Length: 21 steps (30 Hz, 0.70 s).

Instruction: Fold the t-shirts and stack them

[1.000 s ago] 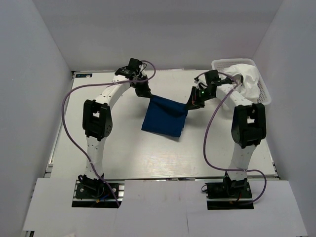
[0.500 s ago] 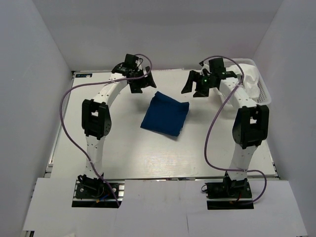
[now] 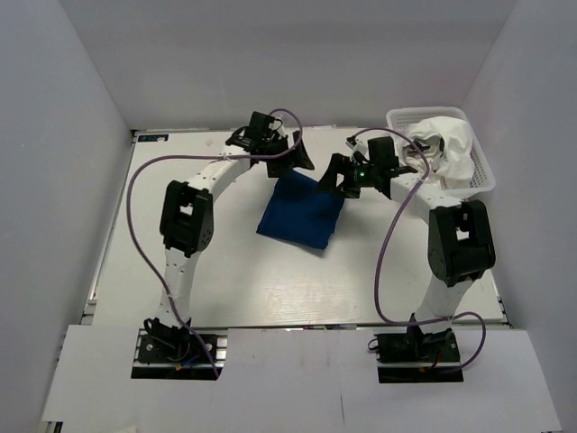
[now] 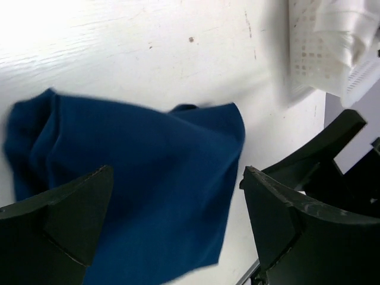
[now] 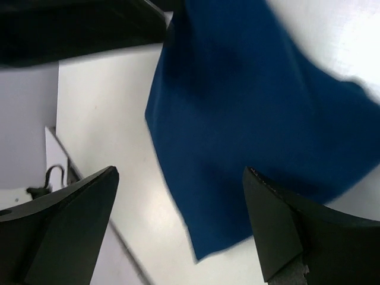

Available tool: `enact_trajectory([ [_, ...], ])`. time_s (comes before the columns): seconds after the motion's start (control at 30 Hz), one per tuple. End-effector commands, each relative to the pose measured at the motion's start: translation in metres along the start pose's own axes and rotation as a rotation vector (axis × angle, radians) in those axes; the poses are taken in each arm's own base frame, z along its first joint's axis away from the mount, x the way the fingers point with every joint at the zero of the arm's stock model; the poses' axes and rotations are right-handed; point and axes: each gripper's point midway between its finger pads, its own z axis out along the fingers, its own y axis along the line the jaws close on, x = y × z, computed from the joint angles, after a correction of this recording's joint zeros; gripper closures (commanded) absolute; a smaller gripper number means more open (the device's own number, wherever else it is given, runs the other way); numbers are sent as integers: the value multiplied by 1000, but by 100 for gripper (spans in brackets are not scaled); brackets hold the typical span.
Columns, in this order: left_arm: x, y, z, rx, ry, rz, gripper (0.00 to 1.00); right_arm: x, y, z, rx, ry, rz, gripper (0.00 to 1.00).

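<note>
White walls [image 3: 72,108] are closing in a pale surface [image 3: 225,271] on three sides, and two arms are reaching from its near edge toward its far middle. The left fingers [image 4: 56,219] are standing spread wide apart and are gripping nothing; the wrist view is showing the navy t-shirt [image 3: 300,212] filling the gap between them, with its far edge and a strip of bare surface beyond. The right fingers [image 5: 59,228] are splayed just as widely and are likewise holding nothing, with the same blue cloth lying under and between them. Whether any fingertip is brushing the cloth cannot be told from these views. From above, both pairs of fingers are hanging over the far corners of the navy t-shirt, the left pair at its far-left corner and the right pair at its far-right corner. The navy t-shirt is lying folded into a rough, slightly skewed rectangle on the surface, between the two arms and a little toward the far side. One white t-shirt [image 3: 455,144] is sitting bunched in a white lattice basket [image 3: 487,180] at the far-right corner, well apart from the navy one and spilling over the rim. That is making two t-shirts, one basket, two arms and two fingers on each arm.
</note>
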Motion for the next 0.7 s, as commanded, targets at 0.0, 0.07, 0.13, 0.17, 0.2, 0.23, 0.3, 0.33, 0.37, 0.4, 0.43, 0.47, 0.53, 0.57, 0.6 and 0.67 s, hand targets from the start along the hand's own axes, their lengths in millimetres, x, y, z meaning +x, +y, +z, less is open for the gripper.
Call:
enact_trajectory([
  [0.0, 0, -6, 25, 97, 25, -28, 0, -21, -15, 18, -72, -124, -79, 10],
  [0.07, 8, 6, 36, 110, 46, -96, 0, -35, -20, 24, -150, -198, -113, 10],
  [0.13, 9, 28, 41, 87, 37, -127, 0, -26, -34, 32, -175, -207, -97, 10],
  [0.17, 5, 36, 43, 41, 6, -128, 0, -31, -42, 29, -181, -213, -35, 10],
  [0.2, 5, 41, 42, 8, 9, -124, 0, -19, -65, 46, -172, -177, 16, 10],
  [0.23, 7, 49, 42, -30, 7, -121, 0, -16, -65, 47, -201, -154, 22, 10],
  [0.3, 7, 56, 42, -44, 18, -128, 0, -10, -74, 53, -207, -149, 51, 10],
  [0.33, 7, 56, 42, -44, 18, -128, 0, -6, -73, 52, -207, -146, 55, 10],
  [0.37, 6, 58, 42, -53, 12, -127, 0, -10, -73, 50, -202, -159, 43, 10],
  [0.4, 6, 63, 39, -64, 16, -139, 0, -10, -70, 48, -199, -158, 36, 10],
  [0.43, -2, 54, 36, -46, 5, -130, 0, -23, -59, 41, -209, -180, -9, 10],
  [0.47, -5, 52, 34, -44, 2, -116, 0, -23, -61, 40, -194, -163, -2, 10],
  [0.53, -16, 43, 19, -61, -24, -81, 0, -37, -43, 27, -182, -141, -57, 10],
  [0.57, -23, 37, 11, -63, -50, -71, 0, -41, -41, 25, -159, -145, -71, 10],
  [0.6, -28, 35, 2, -76, -73, -54, 0, -47, -27, 12, -138, -142, -119, 10],
  [0.67, -29, 42, -11, -144, -112, -56, 0, -45, -25, 6, -97, -156, -135, 10],
])
